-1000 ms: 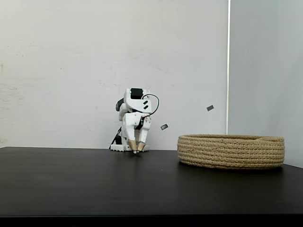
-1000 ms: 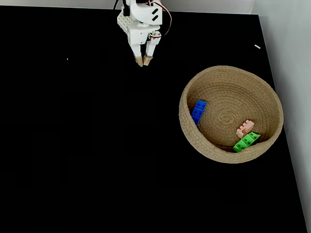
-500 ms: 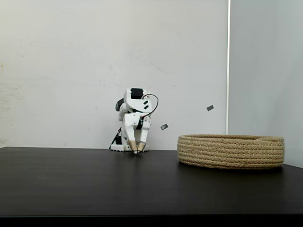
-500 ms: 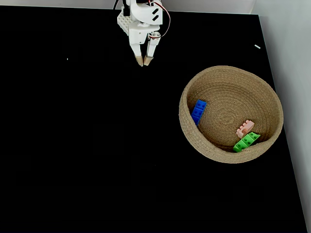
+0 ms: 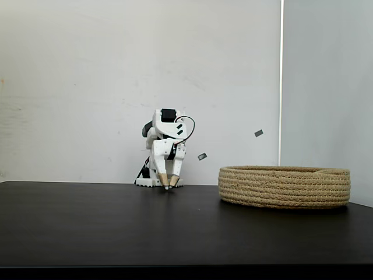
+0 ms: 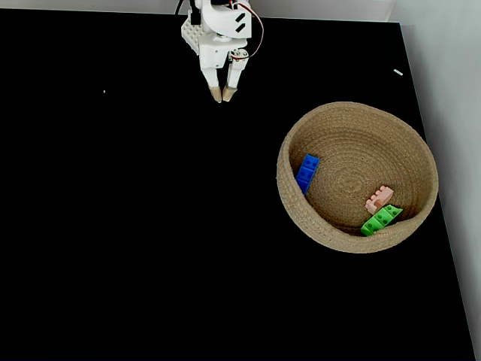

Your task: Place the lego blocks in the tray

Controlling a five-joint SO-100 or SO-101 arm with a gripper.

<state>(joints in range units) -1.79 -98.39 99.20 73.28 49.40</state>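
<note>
Tabletop (image 6: 135, 226): black and bare in the near part.
Tray (image 6: 421, 143): woven round basket at the right in the top-down fixed view; also at the right in the side fixed view (image 5: 284, 186).
Green block (image 6: 381, 219): against the tray's near inner wall.
Pink block (image 6: 379, 198): touching the green one, just behind it.
Blue block (image 6: 306, 172): at the tray's left inner wall, apart from the other two.
Arm (image 5: 165, 146): folded at the tabletop's far edge, well apart from the tray, wrist pointing down.
Fingers (image 6: 216, 92): tips shut together, gripping nothing, low over the tabletop.
</note>
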